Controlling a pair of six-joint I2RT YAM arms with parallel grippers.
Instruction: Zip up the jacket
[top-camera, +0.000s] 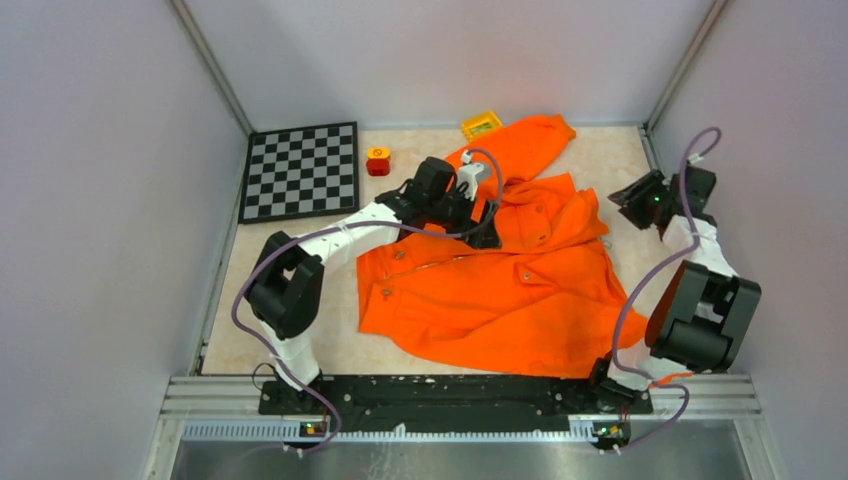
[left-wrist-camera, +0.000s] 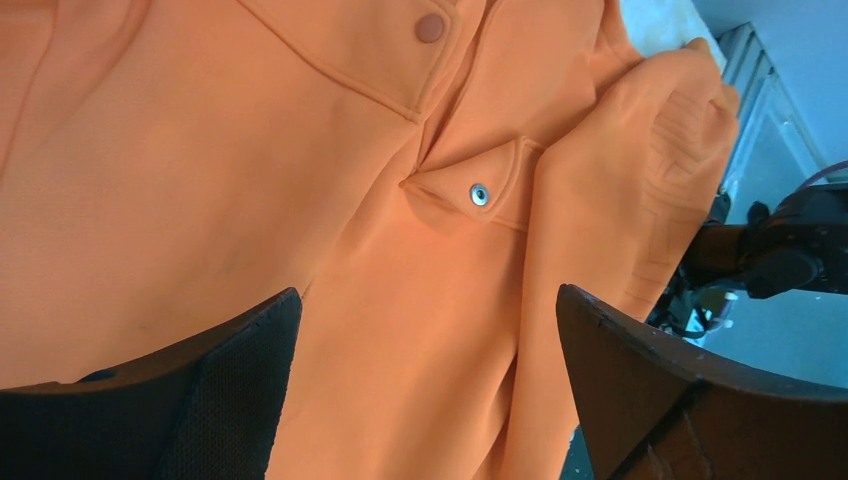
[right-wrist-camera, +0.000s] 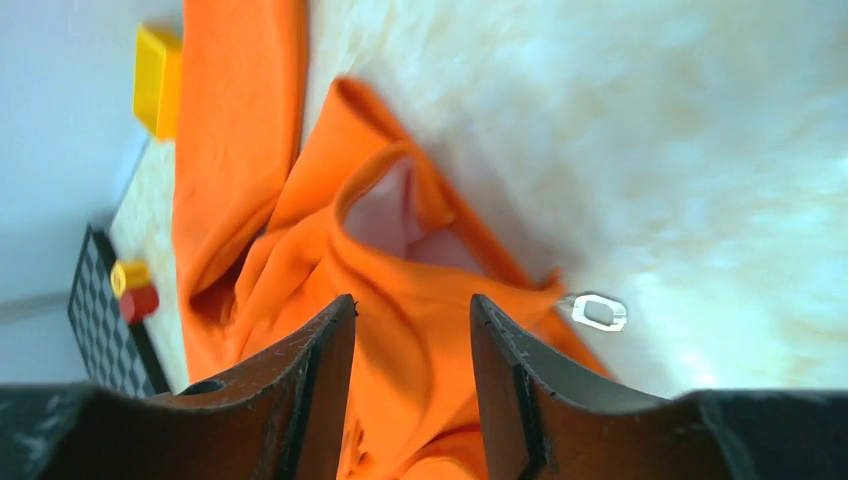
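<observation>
The orange jacket (top-camera: 500, 290) lies spread on the table, one sleeve reaching to the back. My left gripper (top-camera: 487, 232) is low over its upper front, jaws wide open, with only fabric between them. In the left wrist view (left-wrist-camera: 428, 300) the jacket (left-wrist-camera: 200, 180) fills the frame, and a silver snap (left-wrist-camera: 479, 194) sits on a small flap ahead. My right gripper (top-camera: 625, 200) hovers open and empty just right of the collar. In the right wrist view (right-wrist-camera: 412, 305) the collar opening (right-wrist-camera: 385, 205) lies ahead, and a small silvery metal loop (right-wrist-camera: 598, 311) sits at the jacket's edge.
A chessboard (top-camera: 300, 170) lies at the back left. A red and yellow button block (top-camera: 378, 160) stands beside it. A yellow box (top-camera: 482, 124) sits at the back wall by the sleeve. Grey walls close in on both sides.
</observation>
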